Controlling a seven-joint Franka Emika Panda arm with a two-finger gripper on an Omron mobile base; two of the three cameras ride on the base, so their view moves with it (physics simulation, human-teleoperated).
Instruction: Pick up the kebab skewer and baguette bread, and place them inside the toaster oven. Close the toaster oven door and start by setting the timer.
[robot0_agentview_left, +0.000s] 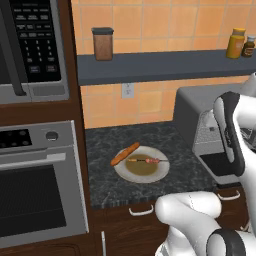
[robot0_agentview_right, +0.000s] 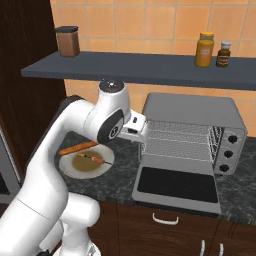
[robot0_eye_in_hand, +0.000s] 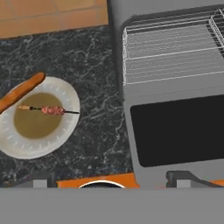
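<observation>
Our two-finger gripper (robot0_eye_in_hand: 112, 181) hangs above the dark marbled counter (robot0_eye_in_hand: 98, 131), its small dark fingertips (robot0_eye_in_hand: 183, 177) spread far apart and holding nothing. Below it to one side sits a round white plate (robot0_eye_in_hand: 65, 135) with a brownish centre. The kebab skewer (robot0_eye_in_hand: 48, 110), a thin stick with red-brown meat pieces, lies across the middle of that plate. The baguette bread (robot0_eye_in_hand: 22, 92), a slim orange-brown loaf, rests tilted on the plate's rim, just beside the skewer. To the other side stands the grey boxy toaster oven (robot0_agentview_right: 192, 111), its wire rack (robot0_eye_in_hand: 170, 48) bare. The toaster oven door (robot0_agentview_right: 177, 184), a dark glass panel in a grey frame, lies dropped flat onto the counter. In the right base view we see our white arm (robot0_agentview_right: 107, 122) reaching across between plate and oven.
</observation>
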